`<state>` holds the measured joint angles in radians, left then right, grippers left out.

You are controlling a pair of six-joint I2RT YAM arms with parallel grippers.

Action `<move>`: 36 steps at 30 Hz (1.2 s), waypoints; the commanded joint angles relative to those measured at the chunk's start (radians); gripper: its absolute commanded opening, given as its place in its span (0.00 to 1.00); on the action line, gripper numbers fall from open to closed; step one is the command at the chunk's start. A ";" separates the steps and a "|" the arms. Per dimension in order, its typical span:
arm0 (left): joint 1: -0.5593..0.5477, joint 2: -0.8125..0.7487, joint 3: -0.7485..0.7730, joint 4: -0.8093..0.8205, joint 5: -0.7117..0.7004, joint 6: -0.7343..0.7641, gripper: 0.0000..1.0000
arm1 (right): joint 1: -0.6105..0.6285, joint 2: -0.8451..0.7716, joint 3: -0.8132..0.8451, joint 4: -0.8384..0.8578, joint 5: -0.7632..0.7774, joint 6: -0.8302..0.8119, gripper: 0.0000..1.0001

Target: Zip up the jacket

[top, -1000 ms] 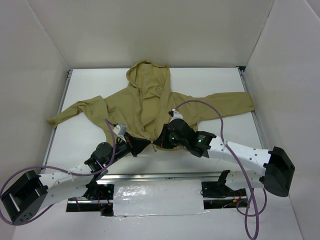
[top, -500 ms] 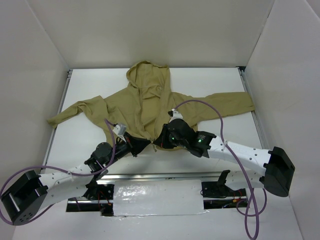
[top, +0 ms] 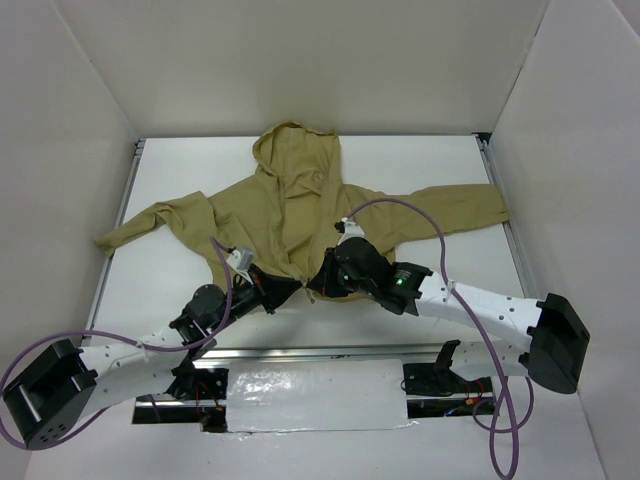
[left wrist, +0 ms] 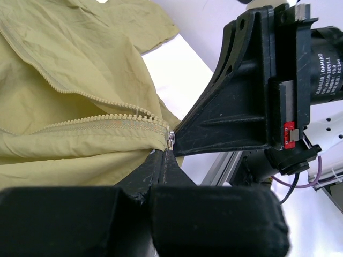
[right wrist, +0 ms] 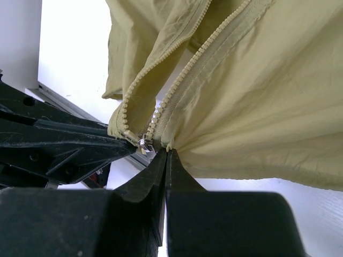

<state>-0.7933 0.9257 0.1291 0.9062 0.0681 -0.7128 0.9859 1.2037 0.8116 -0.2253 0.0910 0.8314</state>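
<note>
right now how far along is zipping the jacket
Done: the jacket lies spread front-up, and the zipper slider sits at the bottom hem where both tooth rows meet. In hand: the left gripper and right gripper are pinched shut on the hem either side of it. Left: the rows gape above the slider, so the whole pull toward the hood remains.
</note>
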 commanded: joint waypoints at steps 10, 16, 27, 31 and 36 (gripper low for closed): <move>0.003 0.019 0.030 0.096 0.061 -0.013 0.00 | 0.013 -0.001 0.081 0.014 0.024 -0.092 0.00; 0.003 0.028 0.043 0.068 0.078 -0.002 0.00 | 0.013 0.033 0.113 -0.022 0.015 -0.186 0.00; 0.003 0.022 0.066 0.003 0.064 0.029 0.00 | 0.014 0.043 0.127 -0.039 -0.082 -0.284 0.00; 0.003 0.036 0.075 -0.016 0.064 0.039 0.00 | 0.014 0.037 0.132 -0.036 -0.085 -0.317 0.00; 0.003 0.055 0.076 0.005 0.110 0.055 0.00 | 0.013 0.028 0.139 -0.052 -0.093 -0.331 0.00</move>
<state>-0.7921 0.9661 0.1699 0.8719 0.1276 -0.7025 0.9867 1.2587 0.8917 -0.3031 0.0322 0.5251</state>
